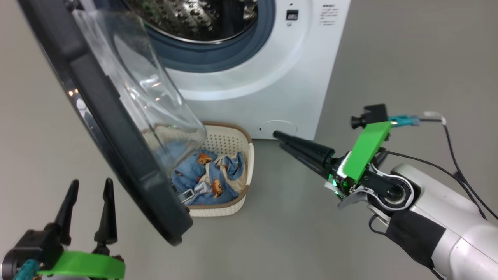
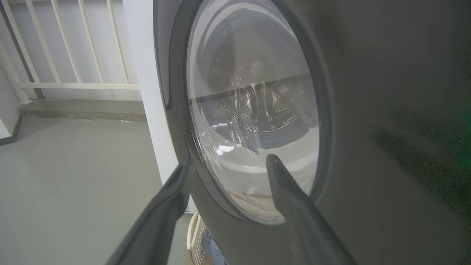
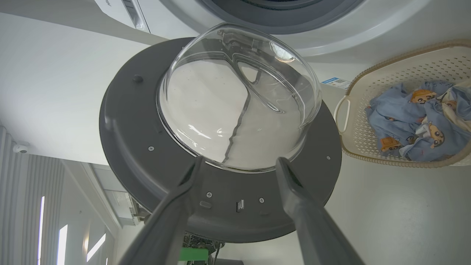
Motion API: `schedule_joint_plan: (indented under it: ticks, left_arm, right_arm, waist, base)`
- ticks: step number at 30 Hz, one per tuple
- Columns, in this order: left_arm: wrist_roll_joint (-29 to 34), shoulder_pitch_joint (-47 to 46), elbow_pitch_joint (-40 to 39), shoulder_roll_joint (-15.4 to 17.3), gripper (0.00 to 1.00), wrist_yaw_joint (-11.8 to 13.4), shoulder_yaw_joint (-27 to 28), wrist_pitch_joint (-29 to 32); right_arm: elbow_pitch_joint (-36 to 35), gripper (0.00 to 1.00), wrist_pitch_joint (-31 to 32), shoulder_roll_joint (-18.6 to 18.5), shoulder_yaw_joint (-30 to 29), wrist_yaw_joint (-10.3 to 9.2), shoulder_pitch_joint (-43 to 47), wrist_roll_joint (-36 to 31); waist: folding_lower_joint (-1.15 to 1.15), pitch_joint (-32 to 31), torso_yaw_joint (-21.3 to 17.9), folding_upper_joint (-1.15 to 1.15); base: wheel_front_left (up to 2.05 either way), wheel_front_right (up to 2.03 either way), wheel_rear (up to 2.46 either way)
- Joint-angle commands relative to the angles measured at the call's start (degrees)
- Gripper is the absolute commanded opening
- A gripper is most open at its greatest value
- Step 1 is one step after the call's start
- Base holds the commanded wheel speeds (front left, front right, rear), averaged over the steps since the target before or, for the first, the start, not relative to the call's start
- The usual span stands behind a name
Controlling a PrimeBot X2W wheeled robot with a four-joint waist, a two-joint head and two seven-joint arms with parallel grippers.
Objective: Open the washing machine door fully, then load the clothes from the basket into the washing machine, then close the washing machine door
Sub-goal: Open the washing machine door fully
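The white washing machine (image 1: 272,77) stands at the top of the head view with its steel drum (image 1: 194,15) exposed. Its door (image 1: 116,128) is swung out towards me on the left, glass bowl (image 1: 155,89) facing right. Partly behind the door sits the cream basket (image 1: 229,142) on the floor, holding blue bear-print clothes (image 1: 202,175). My right gripper (image 1: 279,140) is open and empty, pointing left near the machine's base, right of the basket; its wrist view faces the door's inner side (image 3: 128,129). My left gripper (image 1: 90,186) is open and empty, just outside the door's outer face (image 2: 368,147).
A round filter cap (image 1: 278,128) sits low on the machine front, just beyond my right fingertips. Grey floor (image 1: 295,225) spreads between the basket and my right arm. In the left wrist view a white railing (image 2: 73,44) and a step (image 2: 81,110) lie far off.
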Motion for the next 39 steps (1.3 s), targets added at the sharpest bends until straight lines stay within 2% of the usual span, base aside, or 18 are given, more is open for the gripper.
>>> schedule_joint_plan:
  ticks: [1,7,16,21,26,30,31,39]
  left_arm:
    - [0.59,0.04,-1.44,1.46,1.0,-0.09,2.21,-0.36]
    - [0.7,1.36,-1.18,1.17,1.0,-0.09,3.0,-0.36]
    - [0.99,2.17,-0.92,0.9,1.0,-0.09,3.29,-0.36]
    - [1.0,2.67,-1.03,0.67,1.0,-0.09,3.63,-0.36]
    - [0.9,3.05,-0.87,0.47,1.0,-0.09,3.95,-0.36]
    - [0.96,3.14,-0.98,0.37,1.0,-0.09,4.2,-0.36]
    - [0.96,3.14,-0.98,0.37,1.0,-0.09,4.2,-0.36]
    - [1.28,3.59,-1.28,-0.02,1.0,-0.09,4.75,-0.36]
  right_arm:
    - [-1.89,1.0,-2.39,-0.38,0.02,0.1,1.88,1.34]
    - [-4.95,1.0,-11.63,-2.97,0.86,0.1,3.54,1.38]
    - [-8.83,1.0,-23.36,-5.67,-1.12,0.1,6.6,0.44]
    - [-9.63,1.0,-27.14,-6.75,-3.13,0.1,8.59,-2.89]
    - [-9.09,1.0,-28.09,-6.74,-7.29,0.1,11.73,-8.22]
    - [-5.92,1.0,-28.14,-5.68,-13.27,0.1,14.65,-17.87]
    - [-5.92,1.0,-28.14,-5.68,-13.27,0.1,14.65,-17.87]
    - [-1.93,1.0,-28.15,0.8,-28.51,0.1,22.44,-45.37]
  waist:
    - [0.0,-1.33,-1.34,0.0]
    - [0.0,-2.23,-2.23,0.0]
    - [0.0,-3.06,-2.69,0.0]
    - [0.0,-3.28,-2.95,0.0]
    - [0.0,-3.34,-3.43,0.0]
    - [0.0,-3.38,-3.81,0.0]
    - [0.0,-3.38,-3.81,0.0]
    - [0.0,-3.58,-4.53,0.0]
  base:
    - [0.0,0.0,0.0]
    - [0.0,0.0,0.0]
    - [0.0,0.0,0.0]
    - [0.0,0.0,0.0]
    - [0.0,0.0,0.0]
    - [0.0,0.0,0.0]
    - [0.0,0.0,0.0]
    - [0.0,0.0,0.0]
